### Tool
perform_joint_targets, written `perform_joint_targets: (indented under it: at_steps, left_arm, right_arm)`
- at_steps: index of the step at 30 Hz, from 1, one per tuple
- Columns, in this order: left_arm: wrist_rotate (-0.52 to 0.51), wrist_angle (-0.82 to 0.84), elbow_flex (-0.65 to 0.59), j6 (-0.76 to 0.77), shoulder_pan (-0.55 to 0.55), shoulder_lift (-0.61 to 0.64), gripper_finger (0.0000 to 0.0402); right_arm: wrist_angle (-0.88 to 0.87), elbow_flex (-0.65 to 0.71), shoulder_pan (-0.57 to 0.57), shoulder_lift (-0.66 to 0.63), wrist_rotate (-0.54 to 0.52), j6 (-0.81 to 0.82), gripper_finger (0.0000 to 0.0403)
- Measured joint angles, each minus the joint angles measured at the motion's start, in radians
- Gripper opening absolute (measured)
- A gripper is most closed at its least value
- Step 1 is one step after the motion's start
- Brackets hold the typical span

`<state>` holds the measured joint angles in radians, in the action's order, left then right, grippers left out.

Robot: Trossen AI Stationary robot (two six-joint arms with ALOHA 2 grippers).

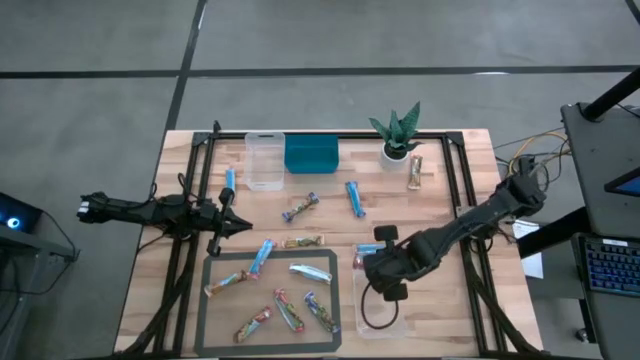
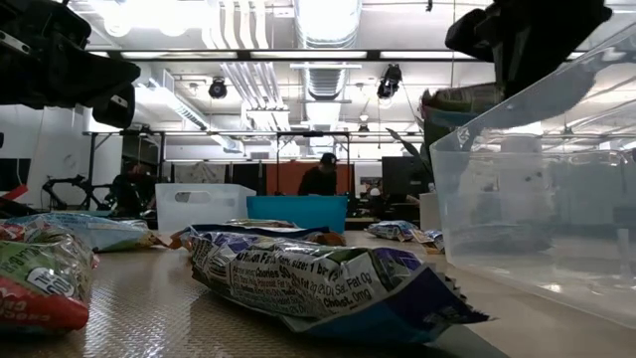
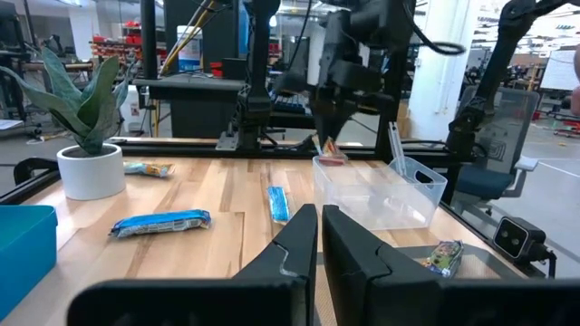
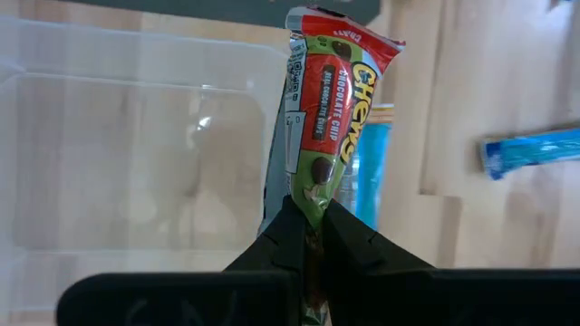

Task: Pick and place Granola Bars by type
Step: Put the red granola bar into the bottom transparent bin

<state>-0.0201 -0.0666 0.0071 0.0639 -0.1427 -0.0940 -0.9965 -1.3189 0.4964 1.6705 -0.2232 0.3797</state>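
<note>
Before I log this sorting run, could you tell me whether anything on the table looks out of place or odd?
Nothing stands out. Wrapped bars lie scattered flat across the table, none torn. The right hand is shut on a red-and-green bar above the clear tub, and the left hand waits shut.

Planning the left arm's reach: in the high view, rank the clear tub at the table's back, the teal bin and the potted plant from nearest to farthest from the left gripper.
From the left gripper:
1. Clear tub, back of the table, closest.
2. Teal bin, right beside the tub.
3. Potted plant, farther right along the back edge.
</note>
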Motion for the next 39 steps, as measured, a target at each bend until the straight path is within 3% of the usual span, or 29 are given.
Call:
perform_joint_targets:
  at_steps: [14, 39]
  left_arm:
    - [0.0, 0.001, 0.0, 0.0, 0.0, 0.0, 0.0005]
    - [0.0, 0.017, 0.0, 0.0, 0.0, -0.002, 0.0005]
  right_arm:
    - [0.073, 0.033, 0.081, 0.073, 0.015, 0.059, 0.0008]
    - [0.254, 0.174, 0.082, 0.132, -0.007, 0.062, 0.0008]
